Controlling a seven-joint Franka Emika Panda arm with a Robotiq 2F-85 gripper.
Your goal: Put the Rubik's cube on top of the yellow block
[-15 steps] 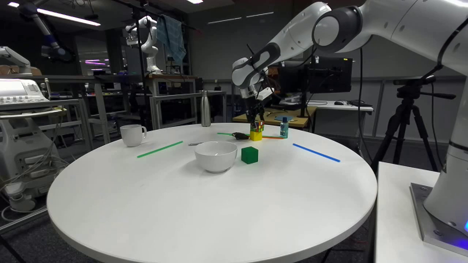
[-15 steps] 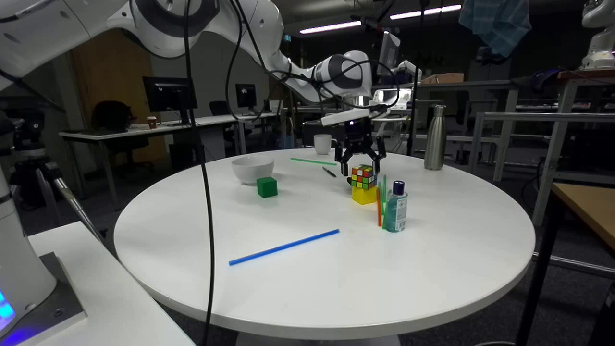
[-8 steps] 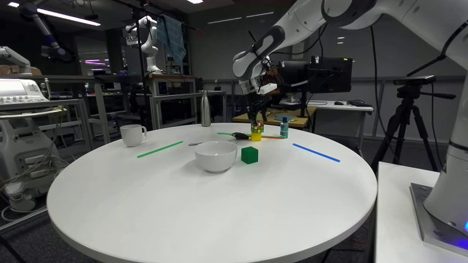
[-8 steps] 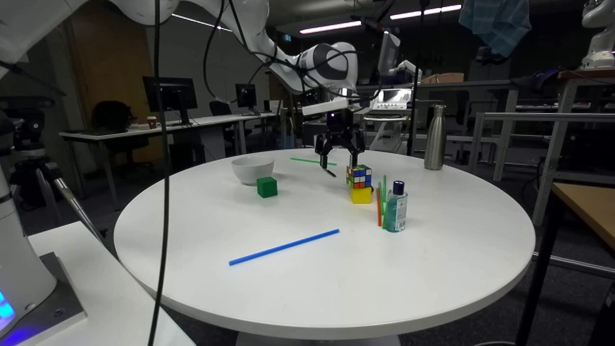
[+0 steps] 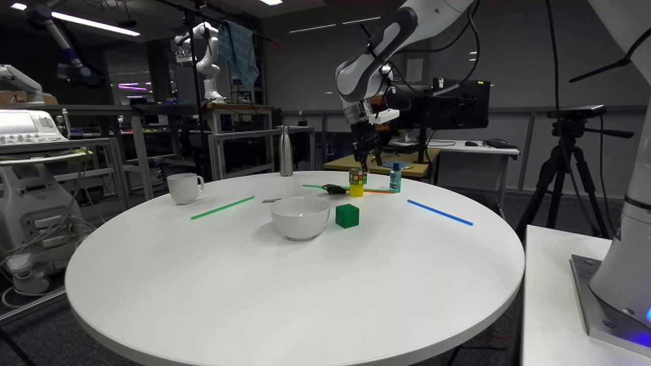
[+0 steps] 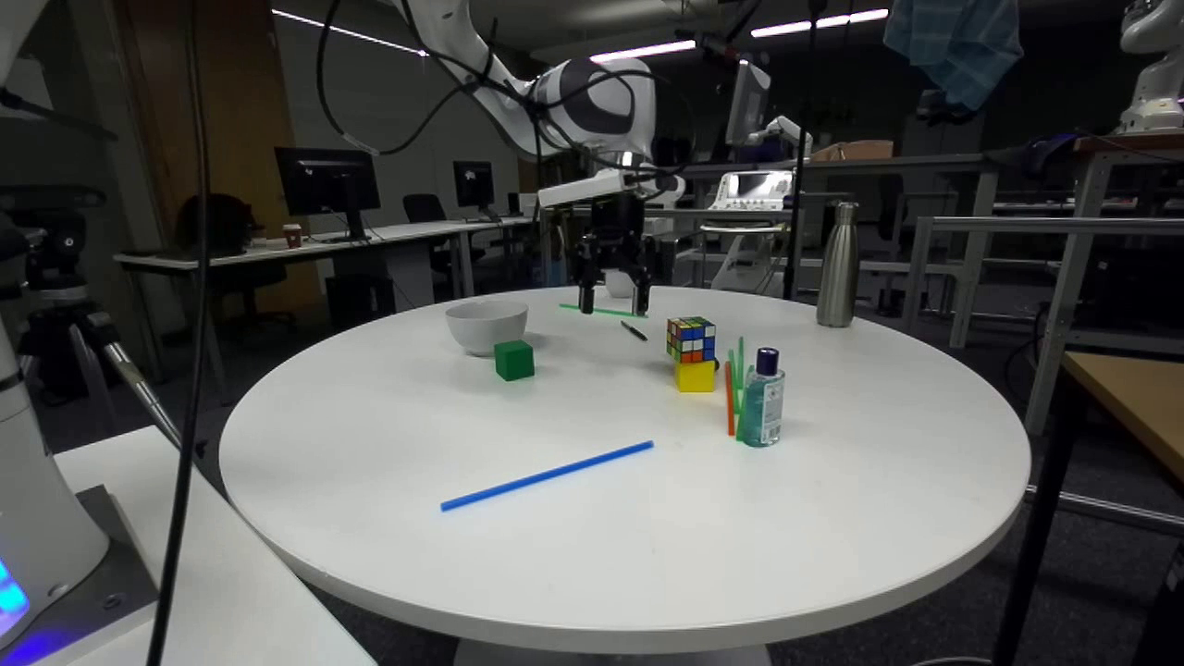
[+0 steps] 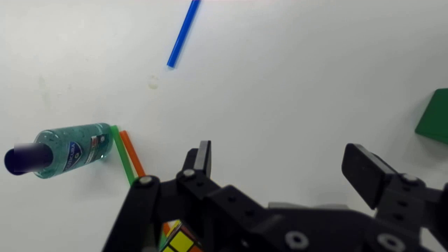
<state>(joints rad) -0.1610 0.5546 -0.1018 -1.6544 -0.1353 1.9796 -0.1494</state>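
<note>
Black jointed fingers (image 6: 641, 301) hang empty and wide apart near mid-frame in an exterior view; slightly right of centre, the multicoloured Rubik's cube (image 6: 691, 340) sits on the plain yellow block (image 6: 695, 376)

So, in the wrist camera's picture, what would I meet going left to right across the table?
Dark-capped bottle, green straw, orange straw, blue straw, green cube. I left out the Rubik's cube, which lines up below the blue straw.
</note>
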